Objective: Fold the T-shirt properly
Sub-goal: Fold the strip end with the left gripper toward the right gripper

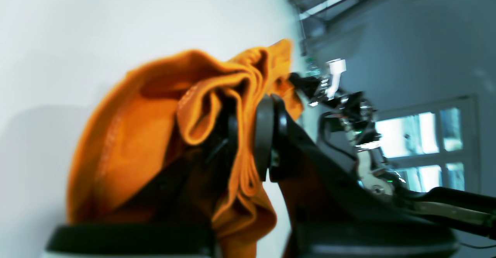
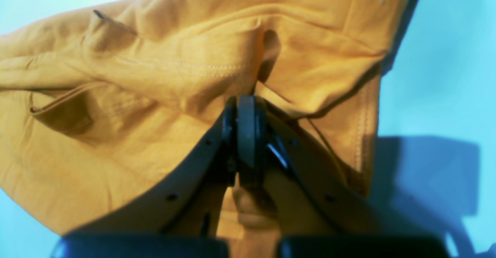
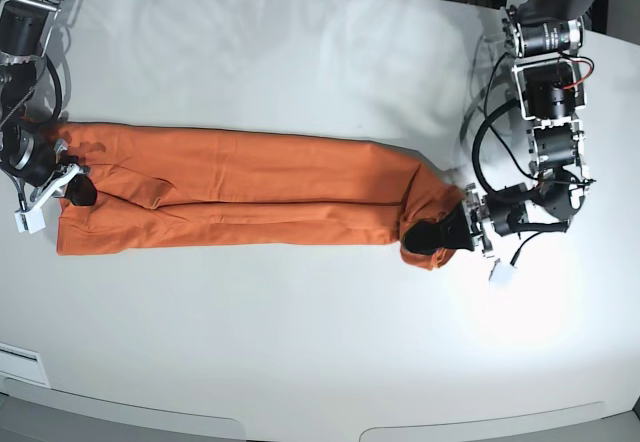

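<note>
T-shirt [image 3: 240, 190] stretched long, left to right, across mid-table, sleeves already folded in. At scene left, right gripper [image 3: 78, 192] pinching one end; at scene right, left gripper [image 3: 432, 234] pinching the other. Probably next: ends brought together along that axis.

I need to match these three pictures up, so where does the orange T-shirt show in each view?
Left wrist: T-shirt bunched left of centre, clamped in the left pincer.
Right wrist: fills the upper frame, pinched by the right pincer.
Base: long band across the middle.
Shared landmark: white table.
</note>
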Available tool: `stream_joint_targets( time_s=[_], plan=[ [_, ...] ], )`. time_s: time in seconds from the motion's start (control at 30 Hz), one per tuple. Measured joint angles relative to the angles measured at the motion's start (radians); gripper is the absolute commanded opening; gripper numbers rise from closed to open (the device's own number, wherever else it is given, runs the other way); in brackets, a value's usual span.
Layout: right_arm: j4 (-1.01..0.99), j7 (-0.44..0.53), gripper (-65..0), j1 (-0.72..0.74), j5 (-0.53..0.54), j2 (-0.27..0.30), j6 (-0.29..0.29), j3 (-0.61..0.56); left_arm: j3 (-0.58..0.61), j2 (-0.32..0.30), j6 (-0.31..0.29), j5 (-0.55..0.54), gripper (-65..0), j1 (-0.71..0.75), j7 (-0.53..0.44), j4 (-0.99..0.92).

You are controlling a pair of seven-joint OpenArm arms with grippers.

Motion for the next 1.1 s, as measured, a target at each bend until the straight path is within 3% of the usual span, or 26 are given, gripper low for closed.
stream_joint_targets(
  time_s=[0.27,0.43,0.5,0.83,0.87,0.97,1.0,1.1],
  plan=[
    [0.000,0.000,-65.0,0.000,0.000,0.000,0.000,0.000,0.000,0.158,-0.012,0.001,-65.0,-0.003,-0.004,0.000],
    [0.000,0.000,-65.0,0.000,0.001,0.000,0.000,0.000,0.000,0.229,-0.064,0.002,-65.0,-0.004,-0.003,0.000],
    [0.000,0.000,-65.0,0.000,0.000,0.000,0.000,0.000,0.000,0.248,-0.099,0.001,-65.0,-0.004,-0.004,0.000],
    [0.000,0.000,-65.0,0.000,0.000,0.000,0.000,0.000,-0.001,0.319,-0.099,0.000,-65.0,0.001,-0.003,0.000],
    [0.000,0.000,-65.0,0.000,0.001,0.000,0.000,0.000,-0.001,0.324,-0.099,0.000,-59.4,0.002,-0.004,0.000],
    [0.000,0.000,-65.0,0.000,0.000,0.000,0.000,0.000,-0.001,0.326,-0.101,0.000,-30.0,0.001,-0.004,0.000],
    [0.000,0.000,-65.0,0.000,0.000,0.000,0.000,0.000,-0.001,0.325,-0.102,-0.001,-23.9,0.001,-0.003,0.000],
    [0.000,0.000,-65.0,0.000,0.000,0.000,0.000,0.000,-0.001,0.323,-0.099,-0.002,-21.1,0.002,-0.004,0.000]
  ],
)
